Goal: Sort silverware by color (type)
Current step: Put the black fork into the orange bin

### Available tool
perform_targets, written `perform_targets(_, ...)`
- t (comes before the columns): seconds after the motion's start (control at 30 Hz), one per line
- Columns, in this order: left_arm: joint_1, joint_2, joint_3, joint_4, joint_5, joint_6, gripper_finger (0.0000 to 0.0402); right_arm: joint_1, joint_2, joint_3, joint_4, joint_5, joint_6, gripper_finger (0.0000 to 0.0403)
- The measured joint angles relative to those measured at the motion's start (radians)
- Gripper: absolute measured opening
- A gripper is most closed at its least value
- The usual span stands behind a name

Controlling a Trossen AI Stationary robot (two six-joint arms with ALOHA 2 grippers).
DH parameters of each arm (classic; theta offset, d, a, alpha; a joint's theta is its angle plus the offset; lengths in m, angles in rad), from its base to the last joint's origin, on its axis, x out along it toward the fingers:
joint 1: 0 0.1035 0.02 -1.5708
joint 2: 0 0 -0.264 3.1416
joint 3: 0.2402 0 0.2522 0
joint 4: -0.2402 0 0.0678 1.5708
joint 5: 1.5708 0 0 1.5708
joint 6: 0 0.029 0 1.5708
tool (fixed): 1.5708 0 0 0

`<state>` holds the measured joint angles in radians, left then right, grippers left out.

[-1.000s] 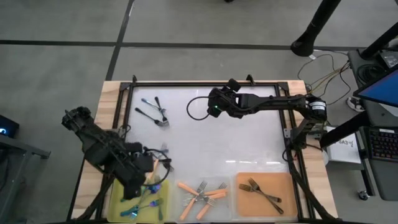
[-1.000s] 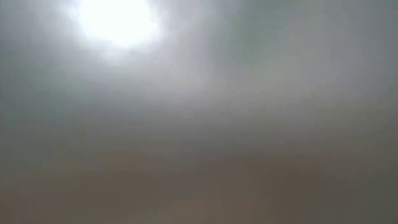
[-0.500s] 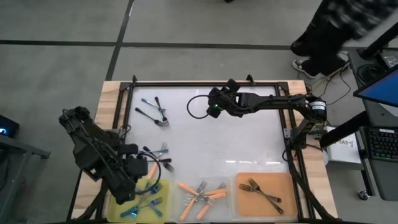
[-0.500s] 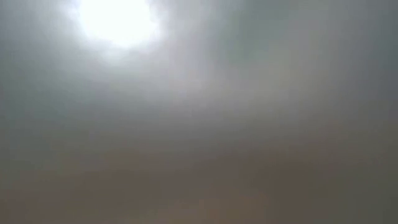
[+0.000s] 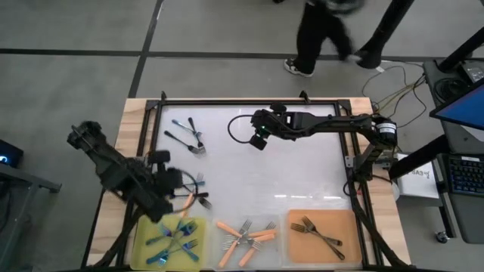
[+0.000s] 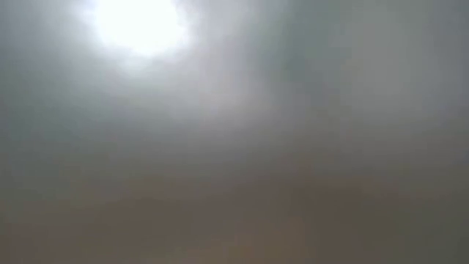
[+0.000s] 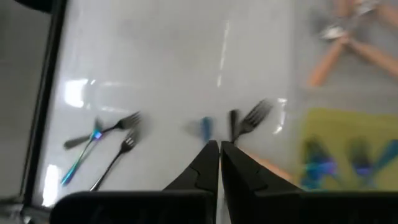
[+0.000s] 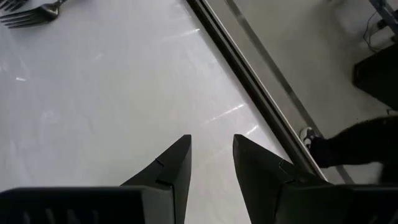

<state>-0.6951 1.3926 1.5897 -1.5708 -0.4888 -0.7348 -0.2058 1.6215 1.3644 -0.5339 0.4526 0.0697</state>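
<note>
While the low view gives nothing but a grey-brown blur with a bright glare, the other 3 views are readable.

Seen from above, the white table top sits inside a black frame on a wooden board. At the near edge lie 3 flat trays: a yellow-green tray with iridescent blue-teal forks, a pale tray with orange-handled forks with silver tines, and an orange tray with 2 dark grey-black forks. At the far left corner of the table lie 3 more loose forks, 1 blue-teal and 2 dark. A small cluster of forks lies just beyond the yellow-green tray. The left gripper hangs over that cluster, between the tray and the open table. The right gripper reaches in over the far middle of the table, well apart from any fork. A person's legs cross the floor beyond the table.

From the left wrist, the left gripper has its 2 dark fingers pressed together with nothing between them; a silver-tined fork and a blue handle lie just past the tips, 3 slim forks farther off.

From the right wrist, the right gripper stands partly open over bare table, holding nothing; dark tines show at a corner.
</note>
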Motion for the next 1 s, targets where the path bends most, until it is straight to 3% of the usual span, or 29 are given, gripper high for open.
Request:
perform_targets(0.23, 0.187, -0.186, -0.286, 0.032, 0.036, 0.002, 0.0000, -0.003, 0.000, 0.000, -0.009, 0.000, -0.001, 0.0113)
perform_targets(0.5, 0.331, -0.343, -0.619, 0.422, 0.211, 0.195, 0.0002, -0.006, 0.000, -0.017, -0.010, 0.000, 0.000, 0.0109)
perform_targets(0.63, 0.372, -0.352, -0.710, 0.483, 0.211, 0.276, 0.0019, -0.011, 0.000, -0.032, -0.008, 0.000, 0.001, 0.0113)
perform_targets(1.0, 0.446, -0.335, -0.840, 0.571, 0.192, 0.282, 0.0082, -0.011, 0.000, -0.045, -0.011, 0.071, -0.002, 0.0114)
